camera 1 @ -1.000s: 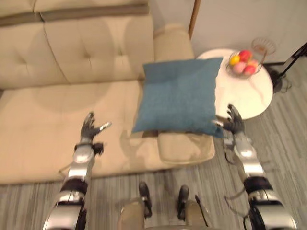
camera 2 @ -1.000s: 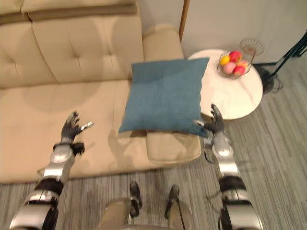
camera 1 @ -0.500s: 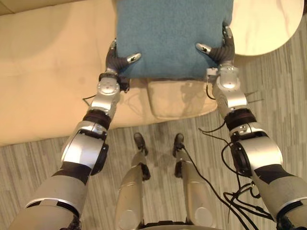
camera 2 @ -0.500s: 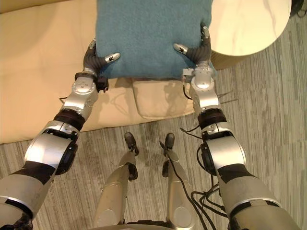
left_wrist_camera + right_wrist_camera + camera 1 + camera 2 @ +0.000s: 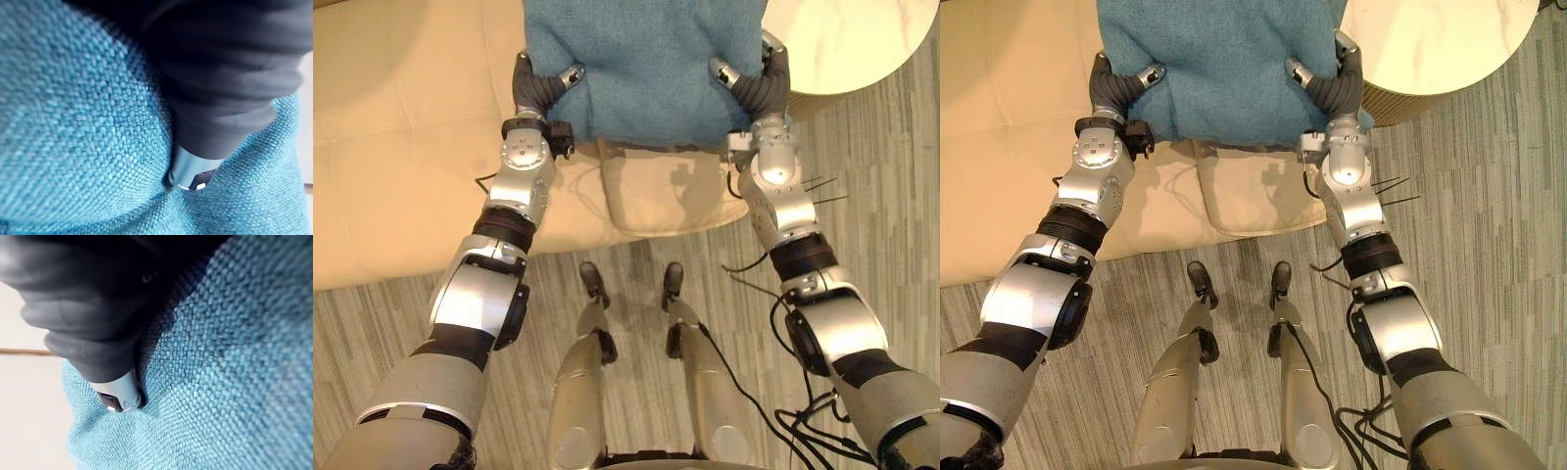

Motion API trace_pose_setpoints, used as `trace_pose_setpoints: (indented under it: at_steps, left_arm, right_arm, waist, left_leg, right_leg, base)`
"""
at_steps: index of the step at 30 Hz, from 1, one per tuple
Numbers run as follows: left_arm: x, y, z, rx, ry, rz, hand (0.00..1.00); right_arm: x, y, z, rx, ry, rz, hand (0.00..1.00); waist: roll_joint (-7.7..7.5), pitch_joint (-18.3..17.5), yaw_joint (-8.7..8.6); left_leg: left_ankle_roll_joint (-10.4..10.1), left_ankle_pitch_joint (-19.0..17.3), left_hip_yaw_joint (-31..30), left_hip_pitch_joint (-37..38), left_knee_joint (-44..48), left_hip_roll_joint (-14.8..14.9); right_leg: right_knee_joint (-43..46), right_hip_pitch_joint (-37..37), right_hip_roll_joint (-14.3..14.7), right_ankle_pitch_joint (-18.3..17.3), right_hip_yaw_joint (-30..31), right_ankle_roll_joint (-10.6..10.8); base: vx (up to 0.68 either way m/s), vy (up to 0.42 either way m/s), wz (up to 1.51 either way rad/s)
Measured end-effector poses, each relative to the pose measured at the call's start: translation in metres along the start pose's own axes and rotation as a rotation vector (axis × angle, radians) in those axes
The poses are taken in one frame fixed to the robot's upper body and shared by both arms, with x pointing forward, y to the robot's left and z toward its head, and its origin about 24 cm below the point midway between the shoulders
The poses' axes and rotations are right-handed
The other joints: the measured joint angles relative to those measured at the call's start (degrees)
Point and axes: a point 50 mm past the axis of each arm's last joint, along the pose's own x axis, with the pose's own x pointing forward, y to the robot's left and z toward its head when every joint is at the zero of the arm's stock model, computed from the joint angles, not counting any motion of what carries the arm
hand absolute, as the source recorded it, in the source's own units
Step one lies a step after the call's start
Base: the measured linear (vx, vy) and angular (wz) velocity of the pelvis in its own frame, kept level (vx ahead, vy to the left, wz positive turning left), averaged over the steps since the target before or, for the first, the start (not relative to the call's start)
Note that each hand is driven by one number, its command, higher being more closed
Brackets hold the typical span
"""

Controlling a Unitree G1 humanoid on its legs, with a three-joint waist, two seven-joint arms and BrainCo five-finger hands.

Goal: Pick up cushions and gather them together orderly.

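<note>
Over the front end of the sofa's armrest (image 5: 656, 196) I have the blue cushion (image 5: 646, 69) taken at its two near corners, one hand on each. The left hand (image 5: 536, 90) pinches the left corner: its thumb lies on the top face, and the left wrist view shows the tip pressing a small dent into the cloth, while the other fingers go round the edge and are mostly hidden. The right hand (image 5: 762, 90) does the same on the right corner, and its thumb tip is sunk into the weave in the right wrist view. I hold it with both hands at an equal level because the cushion is wide and soft; with one hand only, I think it would hang down and twist. I cannot tell whether its far part rests on the sofa (image 5: 391, 166) or is already free. The round white table (image 5: 852, 39) stands just beside my right hand, so I judge the lift should go up and toward the seat, away from the table. The step in hand is the pick-up; the gathering is not yet done.
</note>
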Motion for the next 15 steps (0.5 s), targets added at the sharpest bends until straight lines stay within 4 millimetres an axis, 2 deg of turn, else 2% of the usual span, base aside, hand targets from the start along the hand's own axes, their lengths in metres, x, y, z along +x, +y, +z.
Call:
trace_pose_setpoints:
  at_steps: [1,2,5,9,11,15]
  left_arm:
    - [-0.01,0.0,-0.004,-0.004,-0.012,-0.008,1.0]
    - [-0.015,0.0,-0.006,-0.003,-0.017,-0.012,1.0]
    - [-0.046,0.004,-0.022,-0.007,-0.017,-0.005,1.0]
    - [-0.095,0.008,-0.045,-0.065,0.029,0.041,1.0]
    - [-0.134,0.004,-0.059,-0.153,0.075,0.071,1.0]
    - [-0.184,0.003,-0.074,-0.226,0.161,0.123,1.0]
  right_arm:
    - [-0.016,0.002,-0.009,0.009,0.019,0.015,1.0]
    - [-0.022,0.002,-0.012,0.013,0.028,0.02,1.0]
    - [-0.051,0.009,-0.026,0.047,0.076,0.038,1.0]
    - [-0.079,0.014,-0.026,0.095,0.081,0.086,1.0]
    - [-0.101,0.015,-0.023,0.129,0.072,0.115,1.0]
    - [-0.133,0.013,-0.027,0.142,0.104,0.167,1.0]
  waist:
    - [0.0,0.0,-0.15]
    - [0.0,0.0,-0.13]
    - [0.01,-0.02,-0.31]
    - [0.16,-0.26,-0.22]
    - [0.37,-3.25,-0.13]
    - [0.53,-7.87,0.33]
  left_leg:
    - [-0.16,-0.13,-0.85,1.62,-0.01,-0.07]
    - [-0.51,-0.41,-1.02,2.26,0.0,-0.09]
    - [-1.41,-1.16,-2.03,5.44,-0.04,-0.07]
    - [-1.63,-1.41,-2.27,10.94,-1.48,0.01]
    - [-1.37,-1.21,-2.76,12.57,-2.99,-0.16]
    - [-1.38,-1.69,-3.82,15.91,-3.22,-0.4]
  right_leg:
    - [0.23,1.67,-0.02,-0.47,-0.17,-0.01]
    - [0.25,2.31,0.0,-0.7,-0.2,-0.03]
    - [0.41,5.59,0.22,-1.76,-0.42,0.03]
    - [-0.12,10.84,0.61,-2.55,-0.72,0.11]
    - [-1.08,12.64,0.68,-2.79,-1.53,0.31]
    - [-3.02,17.36,0.55,-3.11,-2.62,0.73]
  base:
    - [0.06,-0.018,0.19]
    - [0.06,-0.028,0.12]
    - [0.02,-0.033,0.06]
    - [0.03,-0.03,0.05]
    - [0.08,-0.012,0.15]
    - [0.11,0.0,0.15]
